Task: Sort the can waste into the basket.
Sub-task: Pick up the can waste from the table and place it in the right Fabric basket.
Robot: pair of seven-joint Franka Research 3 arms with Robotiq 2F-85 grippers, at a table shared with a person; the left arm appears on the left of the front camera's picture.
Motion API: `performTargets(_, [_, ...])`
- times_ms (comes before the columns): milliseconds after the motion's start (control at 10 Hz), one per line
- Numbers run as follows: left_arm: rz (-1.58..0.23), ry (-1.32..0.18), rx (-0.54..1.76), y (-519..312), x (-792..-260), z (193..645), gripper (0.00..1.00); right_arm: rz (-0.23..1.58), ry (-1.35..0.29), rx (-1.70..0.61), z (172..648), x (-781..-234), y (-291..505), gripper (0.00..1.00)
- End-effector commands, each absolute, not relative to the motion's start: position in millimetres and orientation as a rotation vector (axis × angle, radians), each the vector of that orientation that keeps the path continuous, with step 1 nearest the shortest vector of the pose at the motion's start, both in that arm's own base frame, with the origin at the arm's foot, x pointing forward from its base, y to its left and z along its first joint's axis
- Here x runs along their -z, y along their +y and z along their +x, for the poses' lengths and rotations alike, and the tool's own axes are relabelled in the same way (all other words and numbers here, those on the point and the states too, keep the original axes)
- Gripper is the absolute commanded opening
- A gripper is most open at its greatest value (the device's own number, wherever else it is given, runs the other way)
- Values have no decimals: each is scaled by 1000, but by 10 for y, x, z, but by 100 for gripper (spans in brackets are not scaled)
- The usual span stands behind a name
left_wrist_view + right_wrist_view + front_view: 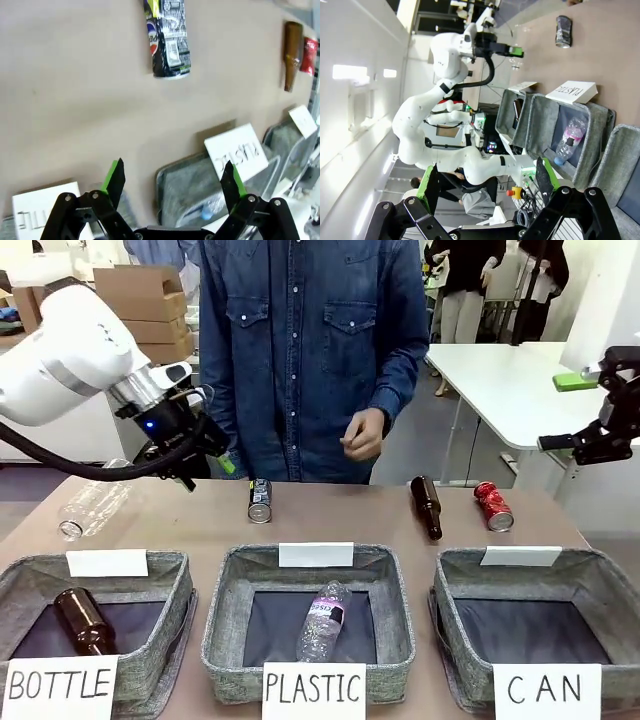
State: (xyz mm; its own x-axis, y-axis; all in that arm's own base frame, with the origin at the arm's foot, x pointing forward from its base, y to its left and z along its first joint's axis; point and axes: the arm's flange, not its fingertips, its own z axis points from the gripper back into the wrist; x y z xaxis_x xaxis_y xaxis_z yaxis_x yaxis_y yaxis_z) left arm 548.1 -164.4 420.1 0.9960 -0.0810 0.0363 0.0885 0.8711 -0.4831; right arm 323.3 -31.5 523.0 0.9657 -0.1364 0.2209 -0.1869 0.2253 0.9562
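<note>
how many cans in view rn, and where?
2. The dark can sits on the table beyond the PLASTIC basket; the red can lies far right, beside a brown bottle. Neither is in the CAN basket, though its sign hides part of its floor.

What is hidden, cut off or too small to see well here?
Front view: print on the dark can, too small to read.
Left wrist view: that can's far end, cut off by the top edge; red can, small and blurred.
Front view: CAN basket's front wall, hidden by its sign.
</note>
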Motion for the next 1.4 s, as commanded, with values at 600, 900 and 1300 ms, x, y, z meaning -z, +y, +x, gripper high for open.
performTargets(600, [-127, 27, -160, -2838, -3469, 6375, 100, 1372, -309, -55, 3259, -5236, -294, 100])
performTargets(900, [-100, 46, -145, -2851, -3269, 6510, 100, 1372, -309, -55, 3259, -5236, -294, 100])
performTargets(1300, [-52, 3, -187, -2809, -3201, 6551, 42, 1372, -309, -55, 3259, -5236, -294, 100])
